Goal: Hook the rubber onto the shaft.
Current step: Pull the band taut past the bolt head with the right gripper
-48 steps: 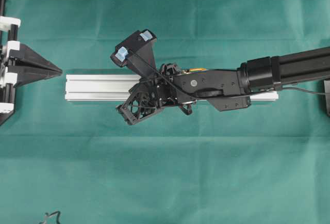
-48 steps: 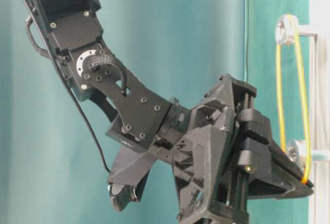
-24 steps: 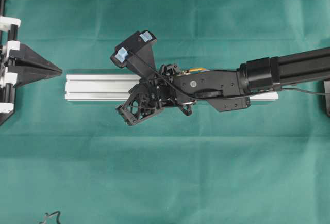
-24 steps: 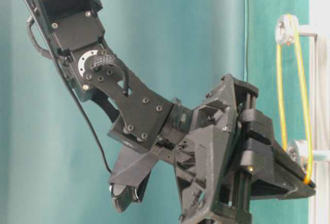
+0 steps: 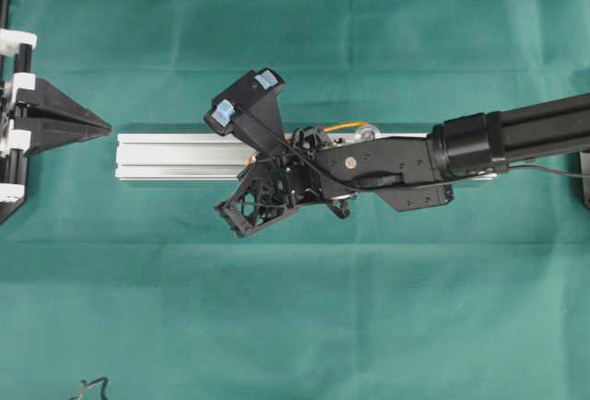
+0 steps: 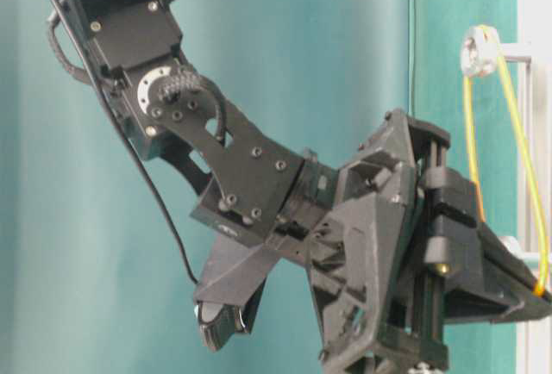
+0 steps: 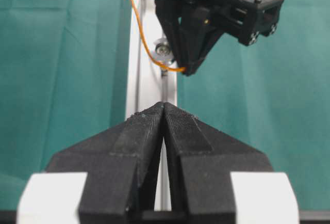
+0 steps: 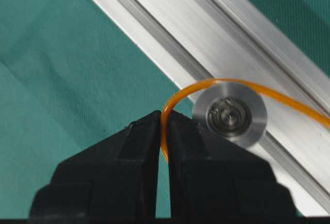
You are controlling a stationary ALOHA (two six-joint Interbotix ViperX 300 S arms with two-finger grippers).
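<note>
Right wrist view: right fingers [image 8: 164,126] clamped on rubber [image 8: 178,96], loop lengthwise along rail [image 8: 170,33]; left fingers [image 7: 164,111] together

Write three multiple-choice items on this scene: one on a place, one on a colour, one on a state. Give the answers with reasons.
1. Where does the rubber pinched by the right gripper run?
A. around the round silver shaft
B. flat on the green cloth, away from the rail
C. around the left gripper

2. What colour is the rubber?
A. blue
B. orange
C. white

3. How do the fingers of the left gripper stand?
A. wide open
B. shut on the rubber
C. shut with nothing between them

Answers:
1. A: in the right wrist view the rubber curves over the shaft on the aluminium rail and down into the shut fingers.
2. B: it shows as a thin orange line in all four views.
3. C: the left wrist view shows the fingers meeting with nothing between them, short of the rail's end.
</note>
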